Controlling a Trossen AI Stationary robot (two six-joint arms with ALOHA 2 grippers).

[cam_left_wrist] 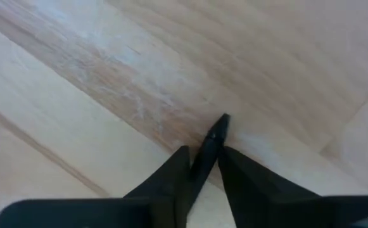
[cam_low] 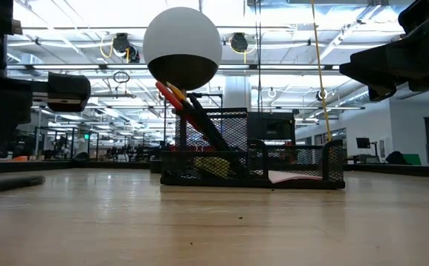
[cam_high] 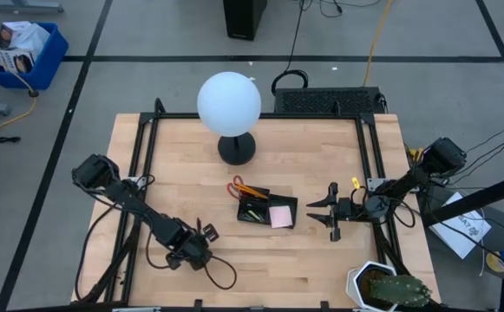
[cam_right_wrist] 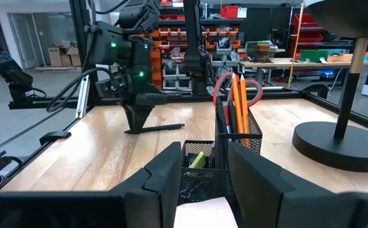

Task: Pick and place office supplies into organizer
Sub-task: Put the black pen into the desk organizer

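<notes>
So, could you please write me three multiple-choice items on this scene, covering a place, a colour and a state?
1. The black pen outside the organizer lies:
A) at the left gripper
B) beside the right gripper
C) under the scissors
2. The scissors' handles are:
A) blue
B) red
C) green
3. The right gripper, facing the organizer, is:
A) shut on the pen
B) shut on the scissors
C) open
Answers: A, the pen lies at its tip; B, red loops rise above the mesh; C, its fingers stand apart, empty.
</notes>
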